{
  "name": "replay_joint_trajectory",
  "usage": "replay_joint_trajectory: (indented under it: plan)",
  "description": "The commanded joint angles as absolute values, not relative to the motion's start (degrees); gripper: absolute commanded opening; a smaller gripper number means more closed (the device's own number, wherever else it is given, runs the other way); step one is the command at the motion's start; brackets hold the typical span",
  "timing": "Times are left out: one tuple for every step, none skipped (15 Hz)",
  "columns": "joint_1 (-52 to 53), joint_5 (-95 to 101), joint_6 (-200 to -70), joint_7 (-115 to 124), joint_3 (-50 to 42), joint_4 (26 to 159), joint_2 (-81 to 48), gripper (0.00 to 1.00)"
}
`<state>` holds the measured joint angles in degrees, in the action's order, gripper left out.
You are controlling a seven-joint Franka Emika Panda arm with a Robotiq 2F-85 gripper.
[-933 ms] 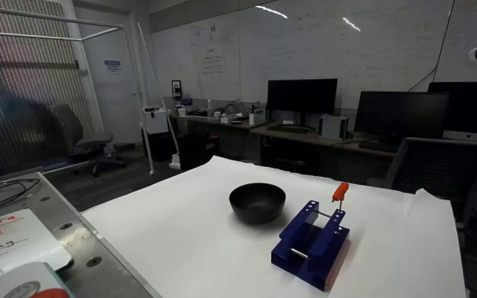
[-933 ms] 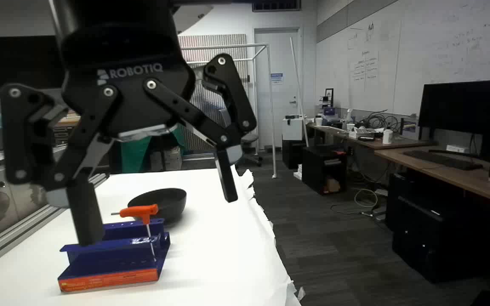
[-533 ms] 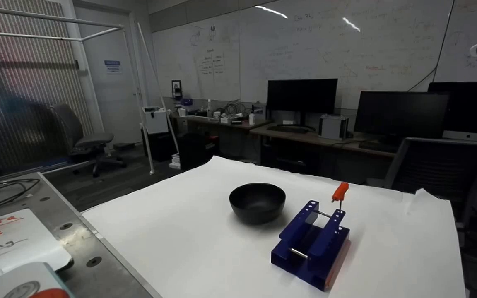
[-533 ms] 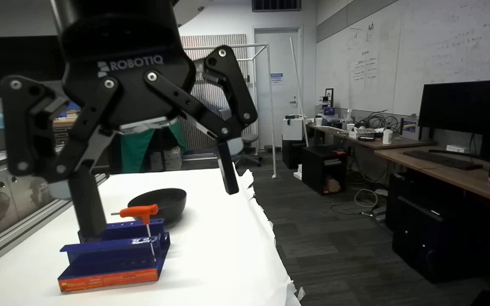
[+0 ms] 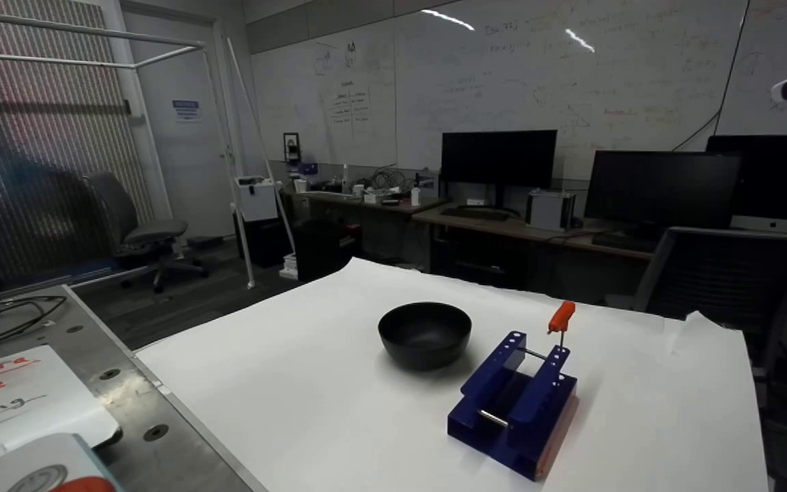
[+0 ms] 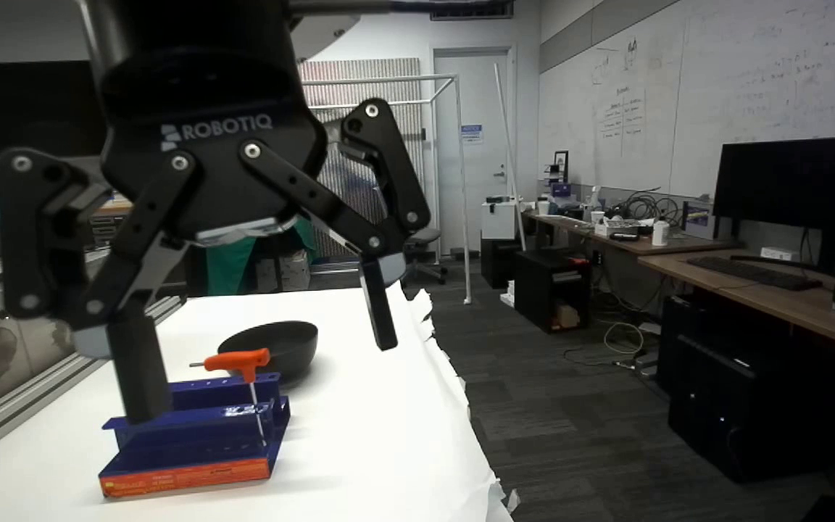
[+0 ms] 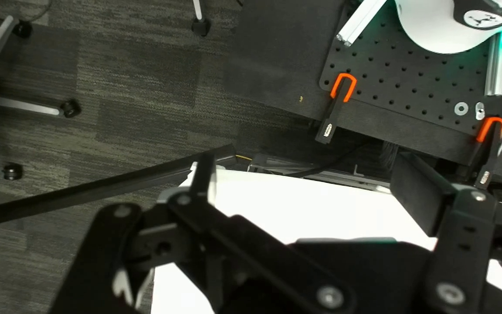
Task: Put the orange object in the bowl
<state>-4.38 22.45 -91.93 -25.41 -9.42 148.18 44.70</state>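
The orange object [image 5: 561, 317] is a small T-handled tool with a thin metal shaft. It stands upright at one end of the blue rack, handle on top, and also shows in an exterior view [image 6: 240, 360]. The round black bowl [image 5: 425, 338] sits upright on the white table beside the rack; it also shows in an exterior view [image 6: 291, 348]. Its visible interior looks empty. My gripper [image 6: 268, 380] is wide open with nothing between its fingers, nearer that camera than the tool and apart from it. The wrist view shows the open fingers [image 7: 303, 192], but neither tool nor bowl.
The blue rack [image 5: 482, 383] with an orange-labelled side lies next to the bowl. White paper [image 5: 284, 396] covers the table, with a metal edge [image 5: 154, 410] along one side. The wrist view shows a dark perforated plate [image 7: 408, 83] with an orange clamp [image 7: 344, 85].
My open gripper has risen slightly, then come down again and shifted a little to the left in the exterior view that shows it. The tool, rack and bowl have not moved.
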Motion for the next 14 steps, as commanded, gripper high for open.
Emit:
replay_joint_trajectory:
  plan:
    - [-3.2, 22.9, -91.5, -24.8, -10.4, 148.1, 44.8, 1.00]
    - [-3.2, 22.9, -91.5, -24.8, -10.5, 148.1, 44.7, 1.00]
    - [-3.2, 22.9, -91.5, -24.8, -10.5, 148.2, 44.7, 1.00]
    - [-3.2, 22.9, -91.5, -24.8, -10.5, 148.2, 44.6, 1.00]
    - [-3.1, 22.9, -91.5, -24.8, -10.5, 148.2, 44.6, 1.00]
    - [-3.1, 22.9, -91.5, -24.8, -10.5, 148.3, 44.6, 1.00]
    - [-3.1, 22.5, -94.1, -21.7, -9.7, 148.4, 42.6, 1.00]
    - [-2.6, 21.6, -96.9, -17.9, -8.4, 148.2, 40.0, 1.00]
    - [-1.9, 20.1, -98.3, -15.7, -7.5, 147.6, 37.7, 1.00]
    - [-1.2, 19.2, -100.8, -12.5, -6.0, 147.2, 35.0, 1.00]
    - [-0.6, 17.9, -102.8, -8.9, -4.5, 146.1, 32.0, 1.00]
    - [-0.5, 17.3, -105.1, -4.7, -2.7, 144.9, 28.8, 1.00]
    - [-0.6, 17.1, -106.9, -0.2, -0.6, 143.7, 25.8, 1.00]
    - [-0.7, 16.9, -108.9, 4.3, 1.1, 142.2, 22.7, 1.00]
